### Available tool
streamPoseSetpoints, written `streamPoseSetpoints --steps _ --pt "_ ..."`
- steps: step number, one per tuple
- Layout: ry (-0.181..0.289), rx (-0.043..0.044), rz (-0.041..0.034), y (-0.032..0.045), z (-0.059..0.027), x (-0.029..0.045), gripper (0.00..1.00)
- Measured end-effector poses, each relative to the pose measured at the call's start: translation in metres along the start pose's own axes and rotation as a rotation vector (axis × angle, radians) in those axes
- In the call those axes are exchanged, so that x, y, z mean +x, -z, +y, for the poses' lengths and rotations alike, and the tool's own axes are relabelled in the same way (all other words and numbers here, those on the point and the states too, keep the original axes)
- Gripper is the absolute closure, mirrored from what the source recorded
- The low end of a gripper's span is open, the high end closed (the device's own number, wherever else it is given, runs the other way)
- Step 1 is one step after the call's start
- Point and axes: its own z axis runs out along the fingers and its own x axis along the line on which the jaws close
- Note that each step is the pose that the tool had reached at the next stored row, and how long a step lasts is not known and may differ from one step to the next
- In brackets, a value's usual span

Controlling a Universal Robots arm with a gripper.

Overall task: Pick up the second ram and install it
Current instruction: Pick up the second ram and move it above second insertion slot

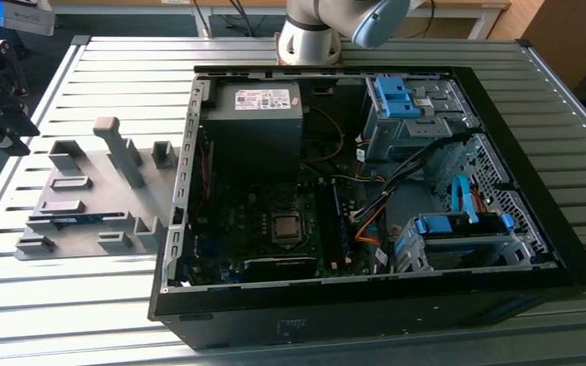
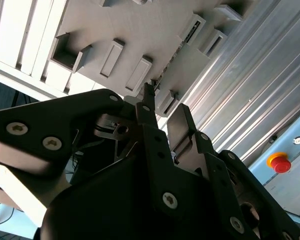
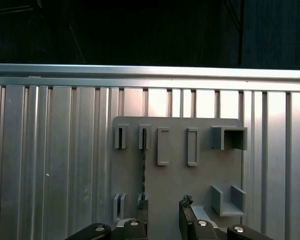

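On a metal table (image 1: 120, 69) of long silver slats: a big black computer case (image 1: 375, 316), lying open. Inside it, a grey power box (image 1: 257, 107), a square chip (image 1: 286, 226) on a dark board, blue drive holders (image 1: 400, 95), and a bunch of orange, blue and black wires (image 1: 375, 210). Just beside the case, on the exterior view's left: a flat grey fixture (image 1: 94, 194) with little upright blocks and one tall post (image 1: 120, 152). At the far end of the table, the round white base of the arm (image 1: 308, 38). In the second wrist view, a red button (image 2: 279, 162) on a pale box beyond the table.

Standing on its thin edge in the fixture, with a small slot block at each end: the second ram (image 3: 143, 165). Same ram (image 1: 69, 220) in the exterior view: a thin blue-green strip on the side of the fixture nearest the camera. More slot blocks close on both sides of it.

Above the fixture, well apart from the case: the gripper (image 3: 164, 202), black, pointing down at the grey plate. Jaws apart, gripping nothing. One finger (image 3: 142, 212) right in line with the near end of the ram. Other finger (image 3: 187, 212) off to the side, over bare plate. The first finger does not touch the ram.
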Motion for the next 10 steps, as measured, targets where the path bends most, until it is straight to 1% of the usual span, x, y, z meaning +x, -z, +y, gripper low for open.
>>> streamPoseSetpoints --steps 1,10 --pt "0.000 0.0000 0.0000 -0.0023 0.0000 0.0000 0.62" --pt "0.000 0.0000 0.0000 -0.0034 0.0000 0.0001 0.62"
